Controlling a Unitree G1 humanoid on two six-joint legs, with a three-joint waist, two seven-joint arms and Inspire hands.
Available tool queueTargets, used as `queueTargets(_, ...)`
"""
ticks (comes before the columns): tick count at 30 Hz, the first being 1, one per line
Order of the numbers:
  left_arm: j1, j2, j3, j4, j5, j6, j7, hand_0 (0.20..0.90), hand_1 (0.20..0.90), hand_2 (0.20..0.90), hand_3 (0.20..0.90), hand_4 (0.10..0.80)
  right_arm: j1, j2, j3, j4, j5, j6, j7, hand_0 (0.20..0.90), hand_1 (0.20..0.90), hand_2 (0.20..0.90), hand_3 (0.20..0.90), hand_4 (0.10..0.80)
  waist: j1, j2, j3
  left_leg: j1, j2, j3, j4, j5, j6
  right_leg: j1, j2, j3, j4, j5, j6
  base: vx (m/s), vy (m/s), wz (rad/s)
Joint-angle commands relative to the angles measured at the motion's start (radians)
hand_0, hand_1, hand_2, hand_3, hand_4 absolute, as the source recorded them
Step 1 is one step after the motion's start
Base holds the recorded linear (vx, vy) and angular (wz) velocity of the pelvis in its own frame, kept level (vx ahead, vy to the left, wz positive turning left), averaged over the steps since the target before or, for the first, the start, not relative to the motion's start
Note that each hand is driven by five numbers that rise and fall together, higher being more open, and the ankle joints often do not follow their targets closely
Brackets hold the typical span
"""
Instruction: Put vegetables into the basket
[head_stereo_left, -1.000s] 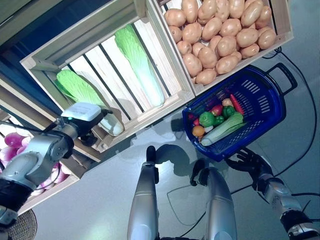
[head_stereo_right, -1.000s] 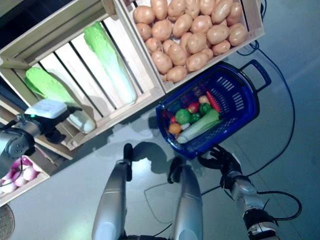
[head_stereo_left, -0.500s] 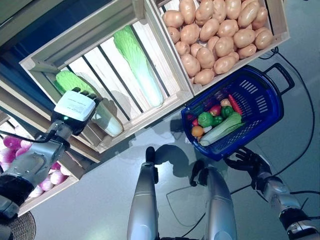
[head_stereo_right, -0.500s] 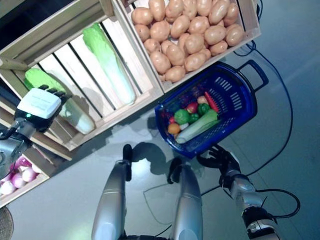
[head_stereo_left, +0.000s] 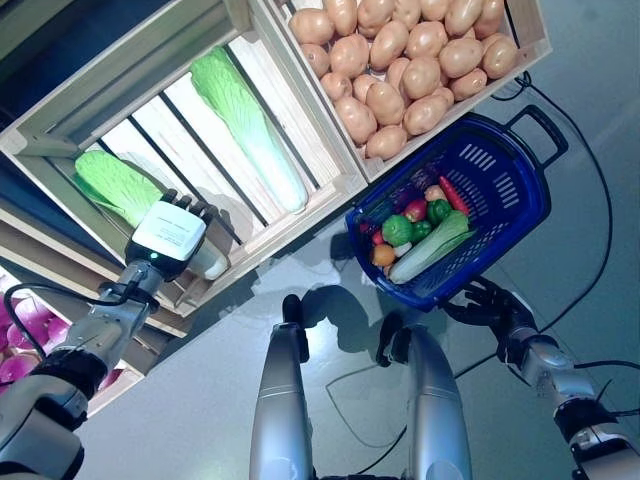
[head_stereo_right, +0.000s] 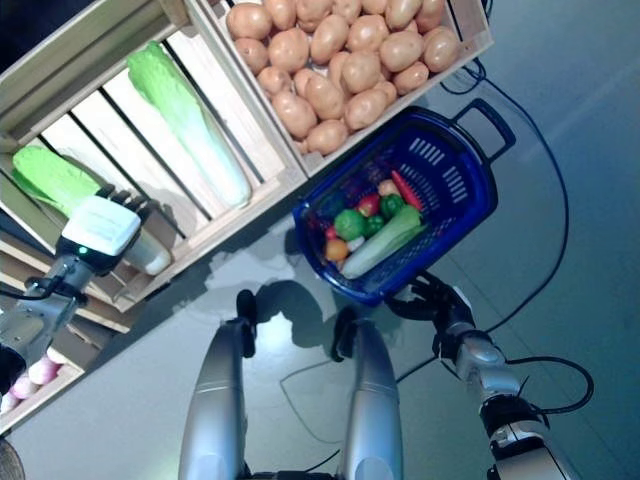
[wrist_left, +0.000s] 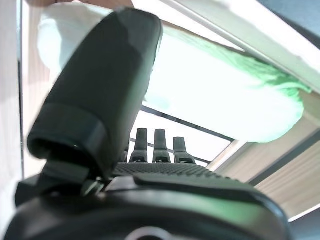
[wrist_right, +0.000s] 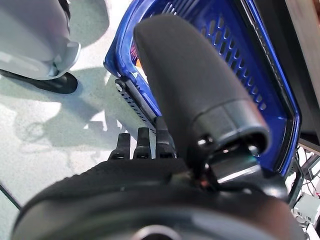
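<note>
Cabbage (head_stereo_left: 118, 187) lies in slatted wooden crate (head_stereo_left: 250, 60), near crate's front corner; second cabbage (head_stereo_left: 247, 126) lies farther along same crate. Left hand (head_stereo_left: 170, 232) reaches over crate edge at white stem end of near cabbage, fingers straight, thumb extended beside cabbage, not closed round it. Blue basket (head_stereo_left: 520, 215) sits on floor below crate of potatoes (head_stereo_left: 400, 60), already holding mixed vegetables (head_stereo_left: 415, 232). Right hand (head_stereo_left: 497, 312) at basket's near rim, fingers straight beside lowered handle (wrist_right: 137, 107).
</note>
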Motion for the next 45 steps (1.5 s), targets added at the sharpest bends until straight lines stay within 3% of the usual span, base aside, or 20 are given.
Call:
queueTargets(1, -0.066, 0.047, 0.034, 0.034, -0.014, 0.004, 0.084, 0.900, 0.900, 0.900, 0.900, 0.800, -0.005, -0.077, -0.017, -0.055, 0.004, -0.009, -0.007, 0.900, 0.900, 0.900, 0.900, 0.800, -0.014, -0.029, -0.001, -0.043, -0.009, 0.028, 0.084, -0.083, 0.058, 0.026, -0.040, 0.011, -0.073, 0.092, 0.024, -0.059, 0.024, 0.01)
queueTargets(8, -0.116, 0.034, -0.012, 0.089, -0.048, 0.013, 0.015, 0.900, 0.900, 0.900, 0.900, 0.800, -0.019, -0.101, -0.018, -0.077, 0.031, -0.006, -0.011, 0.900, 0.900, 0.900, 0.900, 0.800, -0.015, -0.046, -0.001, -0.093, -0.010, 0.016, 0.098, -0.085, 0.064, -0.026, -0.042, 0.007, -0.048, 0.091, 0.024, -0.060, 0.018, 0.02)
queueTargets(23, -0.115, -0.004, -0.021, 0.157, -0.062, 0.081, 0.070, 0.900, 0.900, 0.900, 0.900, 0.800, -0.046, -0.089, -0.009, -0.077, 0.064, -0.026, -0.022, 0.900, 0.900, 0.900, 0.900, 0.800, 0.009, -0.079, -0.001, -0.137, -0.023, -0.008, 0.130, -0.110, 0.077, -0.056, -0.032, -0.001, -0.029, 0.089, 0.025, -0.020, -0.005, 0.00)
queueTargets(24, -0.116, -0.004, -0.024, 0.154, -0.062, 0.081, 0.072, 0.573, 0.573, 0.573, 0.573, 0.582, -0.049, -0.089, -0.007, -0.076, 0.065, -0.025, -0.023, 0.900, 0.900, 0.900, 0.900, 0.800, 0.009, -0.079, -0.001, -0.139, -0.024, -0.008, 0.132, -0.111, 0.078, -0.057, -0.031, -0.001, -0.027, 0.088, 0.025, 0.000, 0.000, 0.00)
queueTargets(25, -0.118, -0.005, -0.024, 0.153, -0.063, 0.075, 0.085, 0.300, 0.300, 0.300, 0.300, 0.400, -0.052, -0.088, -0.005, -0.075, 0.063, -0.027, -0.024, 0.900, 0.900, 0.900, 0.900, 0.800, 0.010, -0.080, -0.001, -0.139, -0.024, -0.008, 0.130, -0.111, 0.078, -0.056, -0.031, -0.002, -0.030, 0.089, 0.024, 0.000, 0.000, 0.00)
queueTargets(38, -0.123, -0.011, -0.003, 0.150, -0.119, 0.061, 0.212, 0.300, 0.300, 0.300, 0.300, 0.400, -0.032, -0.059, 0.007, -0.090, 0.033, -0.002, -0.014, 0.900, 0.900, 0.900, 0.900, 0.800, 0.008, -0.086, -0.001, -0.085, -0.026, -0.001, 0.102, -0.107, 0.072, -0.004, -0.024, -0.007, -0.056, 0.089, 0.023, 0.000, 0.000, 0.00)
queueTargets(45, -0.087, -0.011, 0.072, 0.035, -0.256, -0.024, 0.355, 0.300, 0.300, 0.300, 0.300, 0.400, 0.035, 0.015, 0.037, -0.114, -0.006, 0.001, 0.017, 0.900, 0.900, 0.900, 0.900, 0.800, 0.013, -0.082, -0.001, 0.098, -0.043, 0.019, -0.036, -0.065, 0.052, 0.187, -0.006, -0.002, -0.217, 0.122, 0.028, 0.040, 0.002, 0.01)
